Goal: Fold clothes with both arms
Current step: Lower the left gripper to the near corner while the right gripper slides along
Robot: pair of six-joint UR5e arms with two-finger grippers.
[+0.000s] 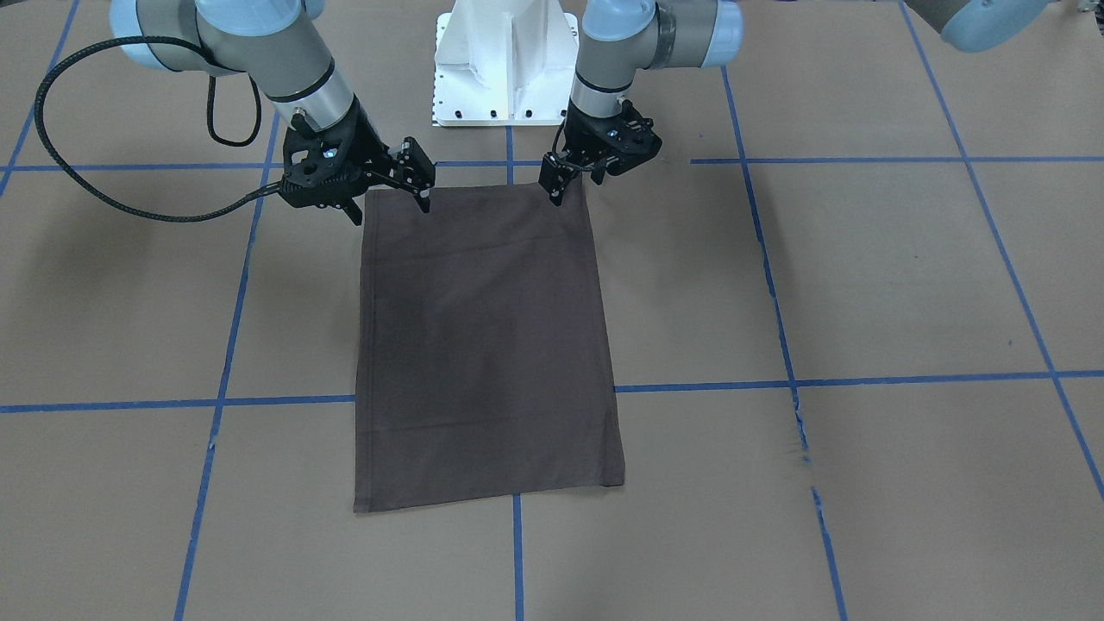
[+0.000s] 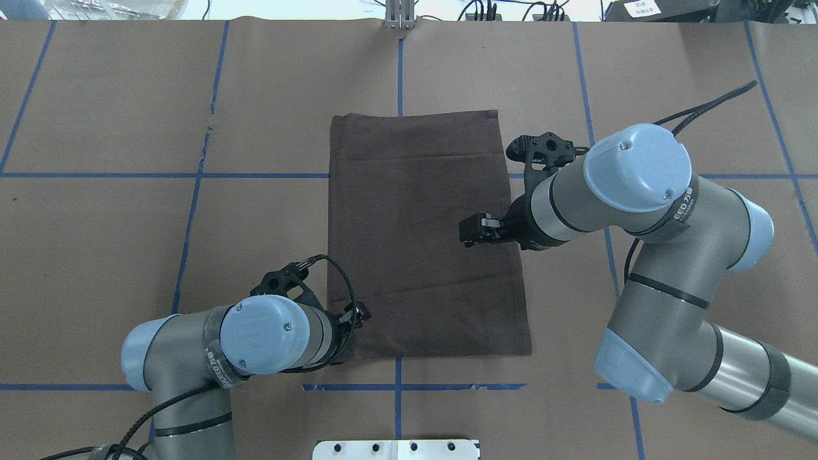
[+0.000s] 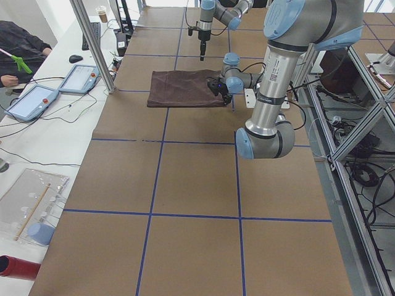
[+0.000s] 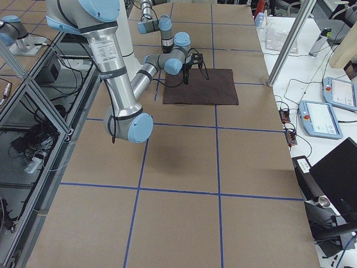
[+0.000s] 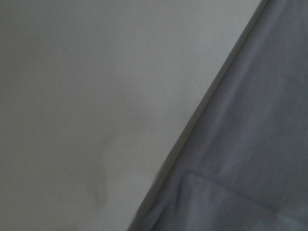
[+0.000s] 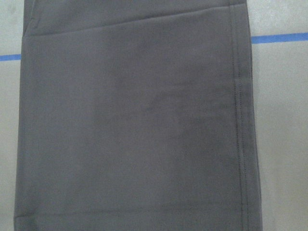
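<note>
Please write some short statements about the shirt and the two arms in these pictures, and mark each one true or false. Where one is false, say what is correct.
1. The T-shirt lies folded into a rectangle on the table. True.
2. The right tool is open. True.
3. The sleeves are spread out flat to both sides. False: no sleeve shows outside the rectangle.
4. The left tool is over the shirt's middle. False: it is low at a corner on the side of the white base.
5. A blue tape line passes under the shirt. True.
</note>
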